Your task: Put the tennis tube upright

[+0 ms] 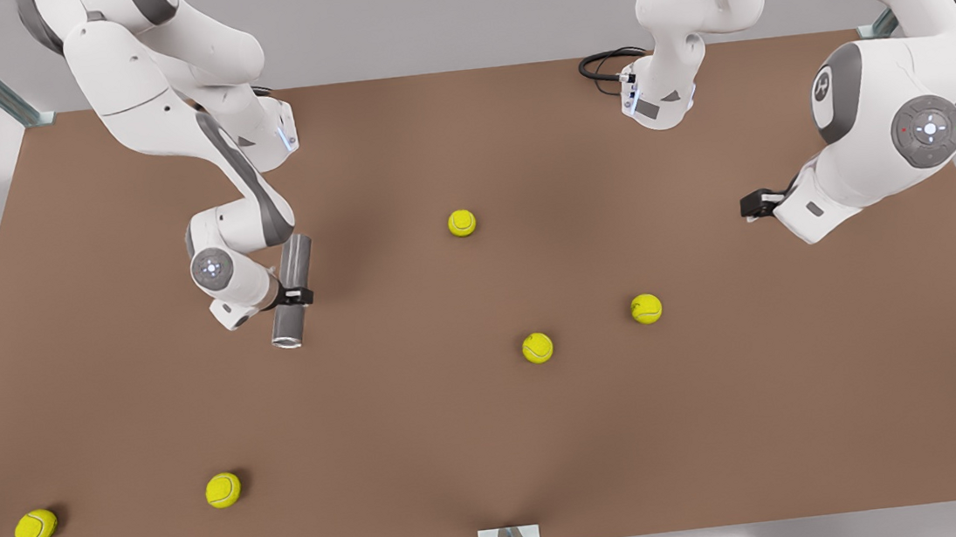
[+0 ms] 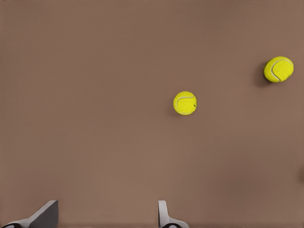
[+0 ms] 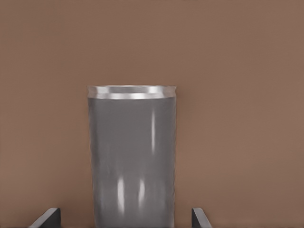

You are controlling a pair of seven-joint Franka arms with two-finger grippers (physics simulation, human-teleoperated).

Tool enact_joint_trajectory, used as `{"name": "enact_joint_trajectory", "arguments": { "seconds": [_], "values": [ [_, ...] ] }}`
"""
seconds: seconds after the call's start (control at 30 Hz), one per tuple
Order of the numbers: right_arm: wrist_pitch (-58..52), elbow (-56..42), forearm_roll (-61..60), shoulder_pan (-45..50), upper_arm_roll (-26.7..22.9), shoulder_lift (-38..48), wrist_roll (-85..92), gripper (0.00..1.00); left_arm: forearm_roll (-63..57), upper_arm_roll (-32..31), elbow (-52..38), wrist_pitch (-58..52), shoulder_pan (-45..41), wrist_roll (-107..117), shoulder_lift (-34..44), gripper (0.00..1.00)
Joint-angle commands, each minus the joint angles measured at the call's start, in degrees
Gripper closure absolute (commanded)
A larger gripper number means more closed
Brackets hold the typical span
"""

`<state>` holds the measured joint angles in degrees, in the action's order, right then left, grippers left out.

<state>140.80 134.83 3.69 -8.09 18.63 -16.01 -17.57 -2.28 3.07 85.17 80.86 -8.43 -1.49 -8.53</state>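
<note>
The tennis tube (image 1: 292,291) is a grey cylinder with a lighter rim at the end nearer the table's front edge. It lies nearly level and slightly slanted, on the front view's left. My right gripper (image 1: 296,296) reaches in from the side and is open around its middle. In the right wrist view the tennis tube (image 3: 132,156) runs away from my right gripper (image 3: 126,219), with a fingertip (image 3: 46,217) on each side and the rim at the far end. My left gripper (image 1: 754,205) waits at the front view's right. In the left wrist view this left gripper (image 2: 107,217) stands open over bare table.
Several yellow-green tennis balls lie on the brown table (image 1: 425,449): one mid-table (image 1: 462,223), two right of centre (image 1: 537,348) (image 1: 646,308), two near the front left (image 1: 223,489) (image 1: 35,527). Two balls (image 2: 185,103) (image 2: 279,69) lie ahead of the left gripper.
</note>
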Motion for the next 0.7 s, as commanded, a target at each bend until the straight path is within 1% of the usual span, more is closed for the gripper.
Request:
{"name": "enact_joint_trajectory", "arguments": {
  "seconds": [0.0,0.13,0.43,0.53,0.6,0.67],
  "values": [
    [0.00,0.00,0.00,0.00,0.00,-0.25,-0.01,0.00,0.00,0.00,0.00,0.00,-0.01,0.00,0.00,0.00],
    [0.53,-0.53,0.09,0.00,-0.09,-2.71,-0.01,0.00,0.00,0.00,0.00,0.00,-0.01,0.00,0.00,0.00],
    [1.85,-0.70,0.88,-0.70,-0.09,-4.03,-0.18,0.00,0.00,0.00,0.00,-0.44,-0.01,0.00,0.00,0.00],
    [1.85,-0.70,0.88,-0.70,-0.09,-4.12,-0.18,0.08,0.00,0.00,0.09,-0.44,-0.01,0.00,0.00,0.00],
    [1.85,-0.70,0.88,-0.70,-0.09,-4.20,-0.18,0.11,0.00,0.00,0.18,-0.44,-0.01,0.00,0.00,0.00],
    [1.85,-0.70,0.88,-0.70,-0.09,-4.20,-0.18,0.16,0.00,0.00,0.18,-0.44,-0.01,0.00,-0.26,0.00]
  ]
}}
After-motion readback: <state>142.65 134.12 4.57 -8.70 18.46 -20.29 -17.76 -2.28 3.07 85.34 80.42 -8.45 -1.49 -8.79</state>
